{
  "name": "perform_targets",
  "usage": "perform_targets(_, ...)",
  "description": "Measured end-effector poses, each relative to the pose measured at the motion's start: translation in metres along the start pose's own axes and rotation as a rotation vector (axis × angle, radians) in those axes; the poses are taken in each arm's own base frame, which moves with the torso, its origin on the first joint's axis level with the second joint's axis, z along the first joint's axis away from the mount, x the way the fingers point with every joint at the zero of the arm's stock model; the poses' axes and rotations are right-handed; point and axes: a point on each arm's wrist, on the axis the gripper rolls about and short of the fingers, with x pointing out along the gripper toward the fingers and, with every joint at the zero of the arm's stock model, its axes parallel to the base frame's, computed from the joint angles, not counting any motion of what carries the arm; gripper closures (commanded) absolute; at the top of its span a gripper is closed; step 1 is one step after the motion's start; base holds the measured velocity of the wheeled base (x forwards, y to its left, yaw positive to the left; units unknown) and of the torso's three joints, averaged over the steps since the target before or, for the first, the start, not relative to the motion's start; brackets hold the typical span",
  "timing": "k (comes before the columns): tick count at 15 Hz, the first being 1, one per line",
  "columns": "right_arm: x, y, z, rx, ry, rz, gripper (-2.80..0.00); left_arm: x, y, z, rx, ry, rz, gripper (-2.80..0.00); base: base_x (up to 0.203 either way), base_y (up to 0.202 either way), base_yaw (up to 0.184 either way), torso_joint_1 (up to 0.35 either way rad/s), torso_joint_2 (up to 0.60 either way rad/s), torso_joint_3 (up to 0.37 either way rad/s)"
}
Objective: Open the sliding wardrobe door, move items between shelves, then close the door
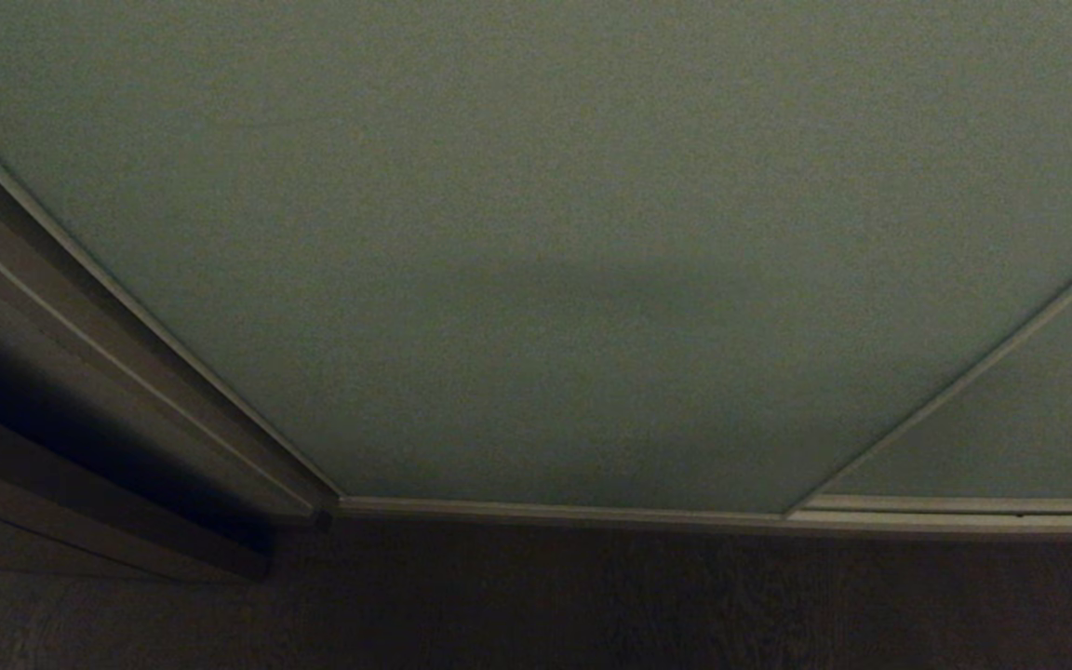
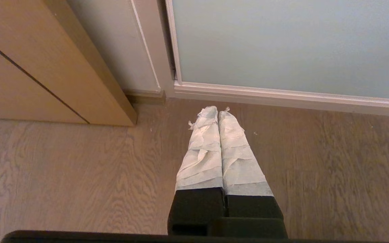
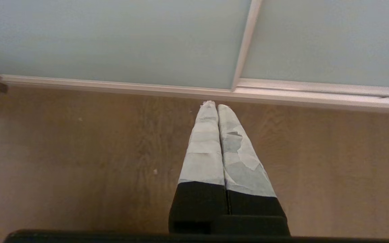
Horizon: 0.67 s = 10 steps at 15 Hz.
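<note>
Two pincers, left gripper and right gripper, are seen clenched, empty, above floor; sliding wardrobe door is found just beyond the tips.

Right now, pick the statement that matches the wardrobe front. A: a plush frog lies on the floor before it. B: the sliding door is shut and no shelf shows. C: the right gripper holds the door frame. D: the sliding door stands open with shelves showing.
B: the sliding wardrobe door fills the head view down to its frame, with no shelf or toy showing; the right gripper hangs with jaws shut, holding nothing.
</note>
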Motion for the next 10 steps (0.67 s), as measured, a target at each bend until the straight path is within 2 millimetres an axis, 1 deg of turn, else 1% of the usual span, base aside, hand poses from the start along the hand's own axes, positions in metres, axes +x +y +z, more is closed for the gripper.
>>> perform_targets(2,-0.026,0.006,-0.021,-0.021,-0.039,-0.016,0.00,0.000,0.000,0.000,0.000,0.000,0.000,0.00,0.000,0.000,0.000,0.000,0.00,0.000)
perform_targets(4,-0.046,0.008,-0.046,-0.029,-0.043,-0.036,0.00,0.000,0.000,0.000,0.001,0.000,0.001,0.00,0.000,0.000,0.000,0.000,0.00,0.000)
perform_targets(6,-0.060,0.007,-0.074,-0.035,-0.044,-0.038,0.00,0.000,0.000,0.000,0.000,0.000,0.000,0.00,0.000,0.000,0.000,0.000,0.00,0.000)
perform_targets(7,-0.064,0.006,-0.087,-0.037,-0.061,-0.036,0.00,0.000,0.000,0.000,0.001,0.000,0.000,0.00,0.000,0.000,0.000,0.000,0.00,0.000)
perform_targets(8,-0.063,0.005,-0.102,-0.038,-0.076,-0.040,0.00,0.000,0.000,0.000,0.001,0.000,0.000,0.00,0.000,0.000,0.000,0.000,0.00,0.000)
perform_targets(10,-0.054,0.002,-0.122,-0.045,-0.151,-0.062,0.00,0.000,0.000,0.000,0.001,-0.001,0.000,0.00,0.000,0.000,0.000,0.000,0.00,0.000)
